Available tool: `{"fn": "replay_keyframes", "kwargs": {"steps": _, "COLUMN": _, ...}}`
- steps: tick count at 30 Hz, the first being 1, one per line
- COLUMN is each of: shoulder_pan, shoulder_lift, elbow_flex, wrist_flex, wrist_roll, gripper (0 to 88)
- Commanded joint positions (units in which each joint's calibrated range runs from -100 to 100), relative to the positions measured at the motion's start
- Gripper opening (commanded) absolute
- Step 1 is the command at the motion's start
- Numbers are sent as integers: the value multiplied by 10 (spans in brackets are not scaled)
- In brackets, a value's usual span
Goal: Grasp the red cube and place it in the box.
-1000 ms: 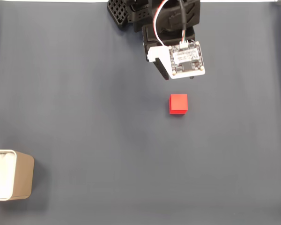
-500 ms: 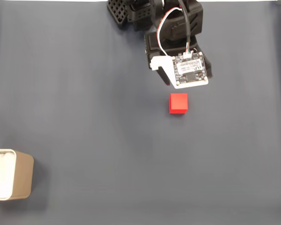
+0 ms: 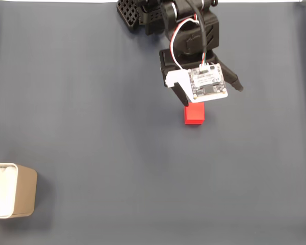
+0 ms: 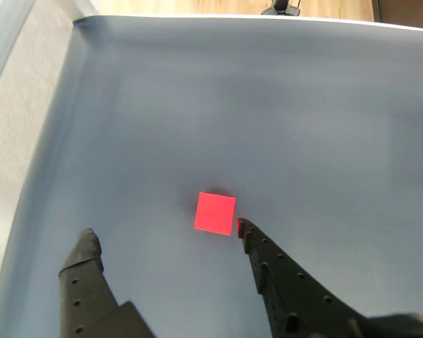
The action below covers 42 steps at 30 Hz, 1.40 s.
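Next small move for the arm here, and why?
Probably shift the open tool slightly toward its right finger, then lower. In the other view the small bright red cube sits on the grey mat near that fingertip, off-centre in the gap, with nothing gripped yet.

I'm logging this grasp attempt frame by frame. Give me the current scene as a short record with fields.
surface: dark grey mat
red cube: on the mat, not gripped
box: at the left edge of the fixed view, apart from the cube
gripper: open, one fingertip next to the cube's corner, the other well clear
cube in box: no
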Motion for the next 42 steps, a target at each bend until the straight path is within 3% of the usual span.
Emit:
{"fn": "replay_keyframes", "kwargs": {"steps": 1, "shoulder_pan": 18, "shoulder_lift": -14, "elbow_flex": 11, "wrist_flex": -31, "wrist_roll": 8, "gripper": 445}}
{"fn": "replay_keyframes", "kwargs": {"steps": 13, "shoulder_pan": 38, "shoulder_lift": -13, "elbow_flex": 92, "wrist_flex": -87, "wrist_roll": 10, "gripper": 447}}
{"fn": "replay_keyframes", "kwargs": {"steps": 42, "shoulder_pan": 22, "shoulder_lift": 129, "elbow_flex": 93, "wrist_flex": -184, "wrist_roll": 5, "gripper": 444}}
